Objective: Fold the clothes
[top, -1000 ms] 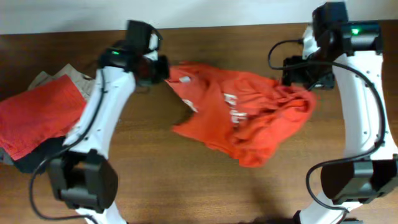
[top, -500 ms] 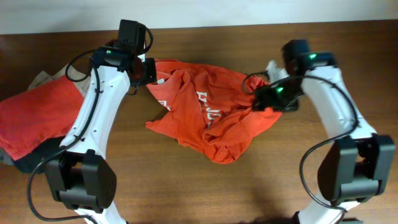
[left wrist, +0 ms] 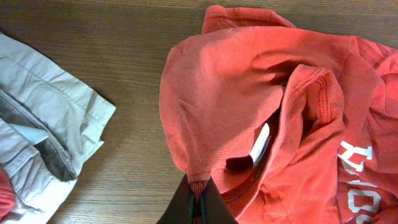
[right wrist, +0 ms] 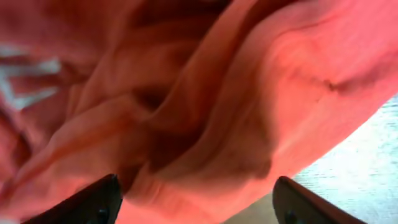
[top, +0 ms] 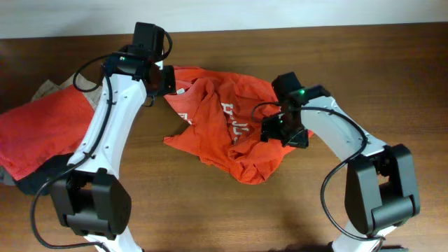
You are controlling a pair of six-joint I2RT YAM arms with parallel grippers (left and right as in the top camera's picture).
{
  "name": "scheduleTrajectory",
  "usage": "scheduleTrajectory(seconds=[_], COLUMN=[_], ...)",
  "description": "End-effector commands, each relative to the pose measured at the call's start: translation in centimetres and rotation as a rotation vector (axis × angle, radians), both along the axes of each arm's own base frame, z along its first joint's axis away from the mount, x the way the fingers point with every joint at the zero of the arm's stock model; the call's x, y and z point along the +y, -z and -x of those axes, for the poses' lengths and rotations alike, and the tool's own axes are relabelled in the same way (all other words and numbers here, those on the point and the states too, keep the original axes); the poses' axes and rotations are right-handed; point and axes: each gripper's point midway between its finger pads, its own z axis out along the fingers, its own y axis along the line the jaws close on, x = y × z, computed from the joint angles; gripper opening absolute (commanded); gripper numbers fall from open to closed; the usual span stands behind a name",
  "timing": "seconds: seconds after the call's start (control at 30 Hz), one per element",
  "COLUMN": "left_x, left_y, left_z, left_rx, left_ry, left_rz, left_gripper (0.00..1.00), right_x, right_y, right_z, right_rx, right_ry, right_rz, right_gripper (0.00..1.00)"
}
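Observation:
A crumpled orange T-shirt [top: 231, 126] with white lettering lies on the wooden table. My left gripper [top: 166, 80] is shut on a pinched fold at the shirt's upper left edge; in the left wrist view the fingers [left wrist: 198, 199] clamp the orange fabric [left wrist: 249, 99]. My right gripper [top: 280, 129] is open and sits low over the shirt's right part. In the right wrist view its fingers [right wrist: 196, 208] are spread wide with orange cloth [right wrist: 205, 106] filling the space between and beyond them.
A pile of other clothes lies at the table's left: a red garment [top: 42, 129], a grey-beige one [top: 59, 87] and a dark one [top: 35, 178]. The grey-beige cloth also shows in the left wrist view [left wrist: 43, 118]. Bare wood table [top: 210, 210] lies in front.
The right gripper moved left and down onto the shirt. The shirt has bunched leftward. The left gripper shifted slightly left, still holding.

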Motion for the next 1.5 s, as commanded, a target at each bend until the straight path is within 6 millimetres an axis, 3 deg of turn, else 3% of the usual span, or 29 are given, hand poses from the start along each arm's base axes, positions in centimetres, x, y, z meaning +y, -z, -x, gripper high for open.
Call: scheduleTrajectory(seconds=[0.0, 0.07, 0.17, 0.2, 0.33, 0.57, 0.67, 0.77, 0.8, 0.83, 0.87, 0.9, 0.97, 1.0, 1.07, 1.17, 1.27, 1.33, 1.4, 1.47], left_x=[0.4, 0.4, 0.4, 0.4, 0.4, 0.7, 0.7, 0.8, 0.9, 0.9, 0.9, 0.9, 1.0, 1.0, 1.0, 1.1, 0.5, -1.6, -4.4, -5.4], left_y=[0.2, 0.2, 0.2, 0.2, 0.2, 0.2, 0.2, 0.2, 0.2, 0.2, 0.3, 0.3, 0.3, 0.3, 0.4, 0.6, 0.9, 1.3, 1.6, 2.1], left_z=[0.0, 0.0, 0.0, 0.0, 0.0, 0.0, 0.1, 0.1, 0.1, 0.1, 0.1, 0.2, 0.2, 0.3, 0.5, 0.8, 1.5, 2.8, 4.6, 6.3], left_rx=[0.004, 0.004, 0.004, 0.005, 0.007, 0.005, 0.006, 0.008, 0.009, 0.01, 0.012, 0.013, 0.016, 0.02, 0.028, 0.043, 0.076, 0.131, 0.194, 0.255], left_ry=[0.002, 0.002, 0.005, 0.009, 0.011, 0.004, 0.003, 0.006, 0.011, 0.018, 0.019, 0.019, 0.019, 0.019, 0.02, 0.02, 0.037, 0.128, 0.257, 0.292], left_rz=[-0.023, -0.023, -0.025, -0.027, -0.029, -0.044, -0.046, -0.052, -0.055, -0.059, -0.06, -0.06, -0.06, -0.061, -0.062, -0.065, -0.039, 0.059, 0.165, 0.177], left_gripper=[0.01, 0.01, 0.01, 0.01, 0.01, 0.01, 0.01, 0.01, 0.01, 0.02, 0.03, 0.07, 0.2, 0.35, 0.56, 0.71, 0.73, 0.71, 0.63, 0.63], right_x=[-1.2, -1.2, -2.1, -2.8, -7.0, -19.1, -23.1, -26.8, -27.6, -28.0, -27.8, -27.4, -26.2, -25.7, -25.1, -24.0, -21.7, -20.2, -18.9, -18.2], right_y=[1.5, 2.1, 2.0, 1.6, -1.5, -10.0, -11.1, -10.9, -10.7, -10.3, -9.7, -9.2, -8.5, -8.3, -8.2, -8.0, -7.9, -7.9, -8.0, -8.0], right_z=[0.5, 0.4, 0.4, 0.5, 0.4, 1.1, 2.2, 3.2, 3.4, 3.5, 3.3, 3.2, 2.8, 2.6, 2.6, 2.5, 1.9, 1.5, 1.1, 1.0], right_rx=[0.003, -0.007, -0.014, -0.013, -0.036, -0.139, -0.15, -0.139, -0.136, -0.135, -0.132, -0.127, -0.119, -0.118, -0.113, -0.102, -0.109, -0.116, -0.123, -0.124], right_ry=[0.094, 0.094, 0.076, 0.076, 0.068, 0.247, 0.425, 0.576, 0.615, 0.646, 0.664, 0.656, 0.611, 0.591, 0.576, 0.524, 0.421, 0.358, 0.309, 0.29], right_rz=[0.048, 0.05, 0.091, 0.11, 0.248, 0.674, 0.704, 0.698, 0.672, 0.626, 0.543, 0.474, 0.344, 0.297, 0.262, 0.219, 0.127, 0.07, 0.029, 0.027], right_gripper=[0.72, 0.55, 0.14, 0.05, 0.04, 0.04, 0.04, 0.04, 0.09, 0.21, 0.48, 0.61, 0.71, 0.73, 0.76, 0.77, 0.77, 0.77, 0.77, 0.77])
